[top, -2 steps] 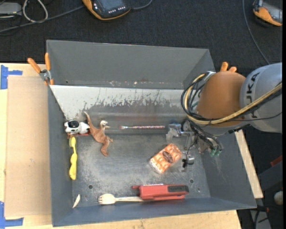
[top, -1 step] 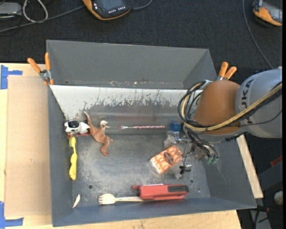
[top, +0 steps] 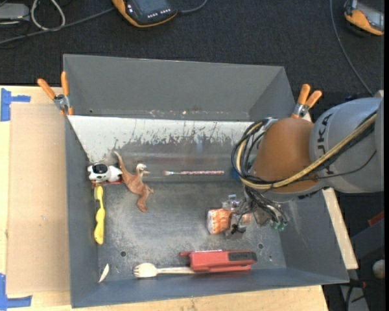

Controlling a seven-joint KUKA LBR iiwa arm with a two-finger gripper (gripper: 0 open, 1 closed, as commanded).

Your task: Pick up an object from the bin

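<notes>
The gripper (top: 238, 218) is low in the right part of the bin (top: 175, 89), just beside a small orange-and-white object (top: 216, 221); whether it is open or closed I cannot tell.

Bright, perhaps overhead light; pale glare on the bin (top: 175, 135) wall

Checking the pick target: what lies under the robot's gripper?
A small orange-and-white object lies at the gripper on the grey metal bin floor; its right side is covered.
</notes>
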